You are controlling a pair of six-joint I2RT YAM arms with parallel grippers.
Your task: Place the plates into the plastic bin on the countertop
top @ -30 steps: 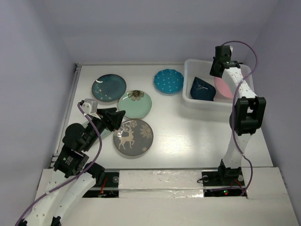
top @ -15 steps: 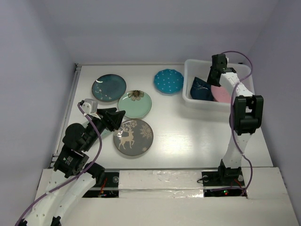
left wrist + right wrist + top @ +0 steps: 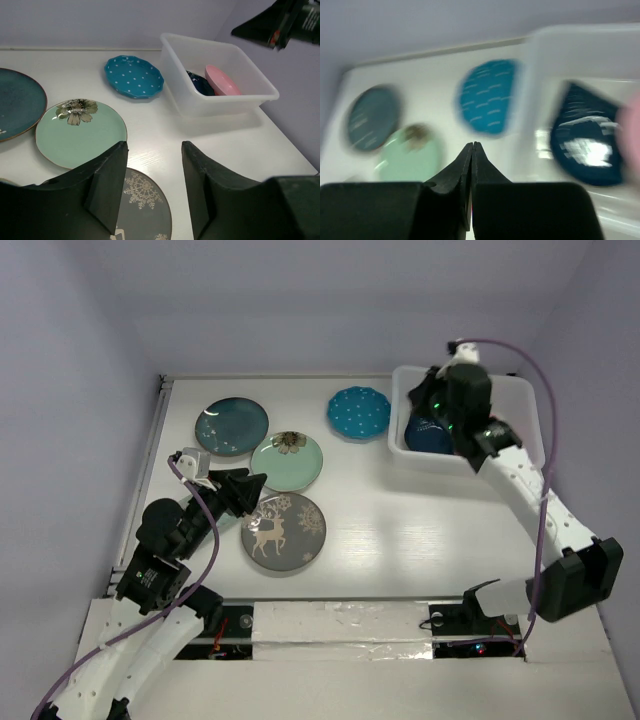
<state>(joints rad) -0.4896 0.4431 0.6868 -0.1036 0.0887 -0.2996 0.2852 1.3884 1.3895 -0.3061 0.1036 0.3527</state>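
The plastic bin (image 3: 531, 398) stands at the back right and holds the navy shell plate (image 3: 428, 432). The left wrist view shows the pink plate (image 3: 222, 81) beside the navy one (image 3: 200, 83) in the bin (image 3: 220, 101). On the countertop lie the dark teal plate (image 3: 232, 426), the mint flower plate (image 3: 287, 461), the blue dotted plate (image 3: 359, 412) and the grey reindeer plate (image 3: 283, 530). My right gripper (image 3: 420, 400) is shut and empty over the bin's left wall; its own view (image 3: 472, 145) is blurred. My left gripper (image 3: 255, 485) is open and empty between the mint and reindeer plates.
Pale lavender walls close in the white countertop (image 3: 400, 520) at the back and both sides. A metal strip (image 3: 160, 430) runs along the left edge. The right arm's links (image 3: 540, 510) stretch across the right side of the countertop.
My right arm has swung up and leftward from above the bin's middle to its left wall, still shut. The left arm and the plates have not moved.
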